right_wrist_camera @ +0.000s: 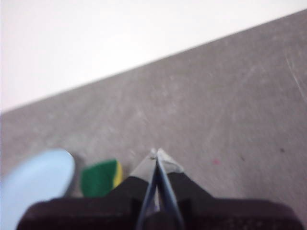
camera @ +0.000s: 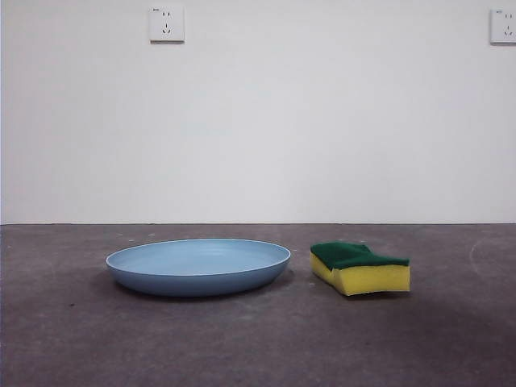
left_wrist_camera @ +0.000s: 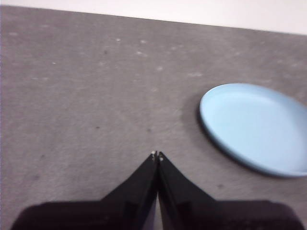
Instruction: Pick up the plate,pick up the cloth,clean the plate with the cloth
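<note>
The light blue plate (camera: 198,266) lies flat on the grey table, left of centre in the front view. Just to its right rests the cloth (camera: 360,268), a yellow sponge with a dark green top. Neither arm shows in the front view. My left gripper (left_wrist_camera: 157,155) hangs above bare table, shut with nothing in it, and the plate (left_wrist_camera: 256,127) lies off to one side of it. My right gripper (right_wrist_camera: 156,153) is also shut and empty, raised above the table, with the cloth (right_wrist_camera: 100,177) and the plate (right_wrist_camera: 36,184) beside it.
A white wall (camera: 258,121) stands behind the table, with a power socket (camera: 166,23) high on the left and another (camera: 503,26) at the right edge. Grey table surface (camera: 258,347) stretches in front of both objects.
</note>
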### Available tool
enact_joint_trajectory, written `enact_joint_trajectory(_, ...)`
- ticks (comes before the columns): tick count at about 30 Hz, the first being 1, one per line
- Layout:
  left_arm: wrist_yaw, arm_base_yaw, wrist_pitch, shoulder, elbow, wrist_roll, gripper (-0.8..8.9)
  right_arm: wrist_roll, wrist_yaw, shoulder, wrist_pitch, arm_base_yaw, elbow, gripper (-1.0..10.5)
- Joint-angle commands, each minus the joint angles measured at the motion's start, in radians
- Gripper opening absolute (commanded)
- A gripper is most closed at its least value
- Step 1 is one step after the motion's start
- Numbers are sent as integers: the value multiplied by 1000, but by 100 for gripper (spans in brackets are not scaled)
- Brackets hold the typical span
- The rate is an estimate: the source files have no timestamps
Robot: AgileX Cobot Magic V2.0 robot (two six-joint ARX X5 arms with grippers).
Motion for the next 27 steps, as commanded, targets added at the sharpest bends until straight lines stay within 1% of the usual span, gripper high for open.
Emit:
enact_joint_trajectory(1,40,3,0,50,68,-71,-7,44,-23,71,-51,-2,118,-9)
enact_joint_trajectory(3,72,3,0,101,123,-95,-7,25,-24,137,-118,-2,213,-8)
enact_joint_trajectory(6,113,3,-2,193,208,-95,-7,-18,-31,238,-222,-2,349,-8)
enact_joint_trajectory(9,156,3,-29,305,306,-80,-7,-90,-79,344,-327,-2,480,-6)
enact_joint_trajectory(12,228,3,-98,429,416,-24,-6,-174,-118,447,-443,-2,599,-2)
enact_joint_trajectory(15,293,3,-197,552,528,29,-5,-257,-165,561,-591,-2,715,-1)
enact_joint_trajectory(18,338,2,-312,667,635,80,-4,-306,-209,666,-721,-2,797,2)
enact_joint_trajectory(21,369,2,-392,758,714,102,0,-324,-207,746,-795,-2,842,24)
enact_joint_trajectory(22,380,2,-402,789,737,102,11,-322,-208,776,-801,-2,849,110)
enact_joint_trajectory(23,388,2,-403,806,748,101,52,-319,-208,790,-801,-2,849,179)
enact_joint_trajectory(24,400,2,-400,820,755,101,130,-315,-207,804,-801,-2,849,267)
enact_joint_trajectory(25,412,2,-383,832,756,101,241,-311,-207,822,-801,-2,849,383)
enact_joint_trajectory(26,427,2,-364,847,756,94,385,-311,-207,840,-801,-2,849,499)
enact_joint_trajectory(27,430,0,-352,859,756,77,409,-311,-207,853,-801,-2,849,541)
